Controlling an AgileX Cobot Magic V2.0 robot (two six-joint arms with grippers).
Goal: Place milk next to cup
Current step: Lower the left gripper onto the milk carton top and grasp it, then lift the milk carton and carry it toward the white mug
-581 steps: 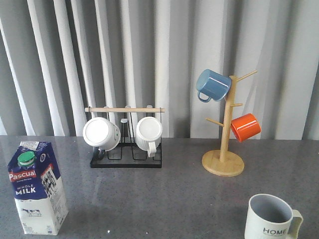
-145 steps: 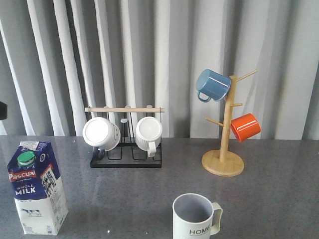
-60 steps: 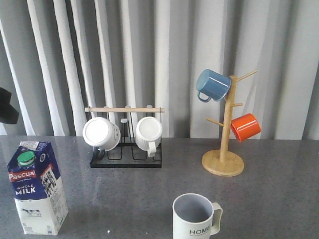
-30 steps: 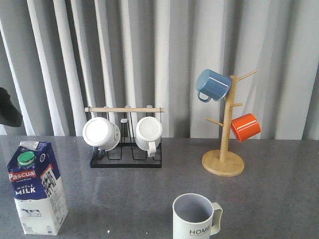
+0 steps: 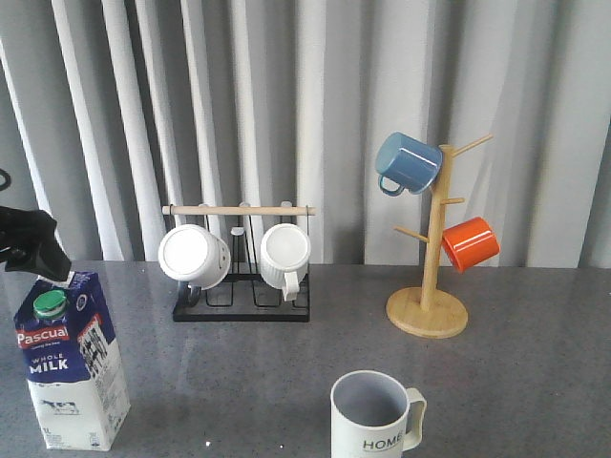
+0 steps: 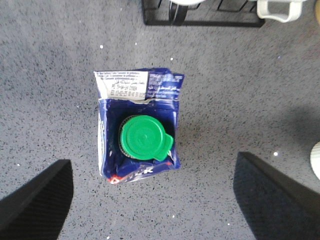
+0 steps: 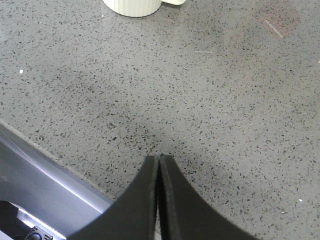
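You had the milk [image 6: 137,130] upright beneath your spread left gripper [image 6: 150,200], HOME cup [image 5: 374,417] well apart rightward.

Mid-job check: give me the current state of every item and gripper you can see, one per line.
Blue-and-white milk carton with green cap: upright, capped, ungripped.
Off-white HOME mug: upright, empty, apart from carton.
Left gripper: open, above carton.
Right gripper: shut, empty.
Two white mugs: racked.
Blue mug, orange mug: hung on wooden tree.
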